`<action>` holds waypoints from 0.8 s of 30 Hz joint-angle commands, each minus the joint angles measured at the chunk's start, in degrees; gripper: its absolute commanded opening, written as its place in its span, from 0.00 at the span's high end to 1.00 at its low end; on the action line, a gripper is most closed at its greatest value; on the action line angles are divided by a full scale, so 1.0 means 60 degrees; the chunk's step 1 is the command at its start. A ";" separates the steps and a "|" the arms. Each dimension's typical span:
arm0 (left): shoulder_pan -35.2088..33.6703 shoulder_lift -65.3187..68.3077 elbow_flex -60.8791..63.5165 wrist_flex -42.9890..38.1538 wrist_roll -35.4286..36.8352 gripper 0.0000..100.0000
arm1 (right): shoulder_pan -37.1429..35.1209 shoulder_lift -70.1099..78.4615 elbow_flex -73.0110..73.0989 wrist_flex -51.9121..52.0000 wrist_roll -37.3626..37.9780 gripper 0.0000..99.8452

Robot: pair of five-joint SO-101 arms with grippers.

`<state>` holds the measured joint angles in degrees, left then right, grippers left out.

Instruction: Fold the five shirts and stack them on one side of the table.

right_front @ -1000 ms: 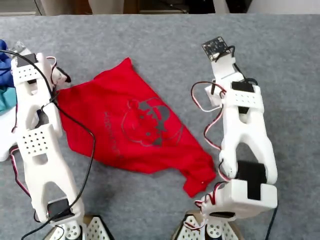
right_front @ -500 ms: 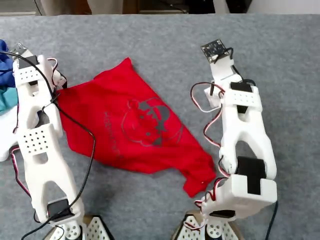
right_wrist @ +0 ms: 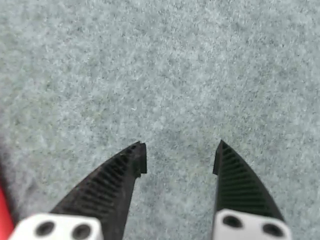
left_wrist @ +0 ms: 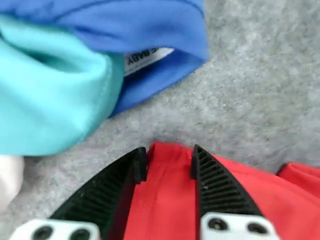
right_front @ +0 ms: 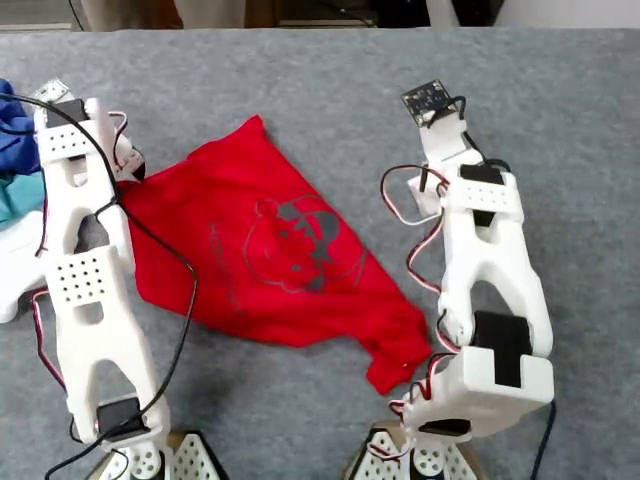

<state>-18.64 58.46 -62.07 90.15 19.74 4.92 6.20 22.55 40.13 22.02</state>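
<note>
A red shirt with a grey bear print lies spread and slightly rumpled in the middle of the grey table, one sleeve pointing at the near edge. My left gripper is at the shirt's far-left corner. It is closing, with the red hem lying between its two black fingers. In the high view that gripper pokes out beside the left arm. My right gripper is open over bare grey cloth to the right of the shirt, holding nothing.
A blue shirt, a teal one and a white one are piled at the table's left edge, close to the left gripper. The blue and teal cloth lie just beyond the fingertips. The right arm stands beside the shirt.
The left arm has shifted a little to the right and toward the near edge, bringing its gripper onto the red shirt's corner. The right arm has barely moved.
</note>
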 commanded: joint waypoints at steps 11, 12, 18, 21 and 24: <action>0.0103 0.0769 -0.0381 -0.0103 -0.0322 0.97 | -0.0125 -0.0037 -0.0418 -0.0132 -0.0029 0.77; 0.0088 0.0784 -0.0381 -0.0176 -0.0322 0.98 | -0.0125 -0.0037 -0.0418 -0.0132 -0.0029 0.77; -0.0044 0.0725 -0.0396 -0.0571 -0.0322 0.98 | -0.0125 -0.0037 -0.0418 -0.0132 -0.0029 0.77; -0.0029 0.0725 -0.0967 -0.0308 -0.0322 0.98 | -0.0125 -0.0037 -0.0418 -0.0147 -0.0029 0.77; 0.0015 0.0725 -0.2081 0.0366 -0.0586 0.98 | -0.0125 -0.0037 -0.0432 -0.0147 -0.0015 0.77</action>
<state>-18.20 63.65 -67.78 89.45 18.07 4.92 6.20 22.55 40.13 22.02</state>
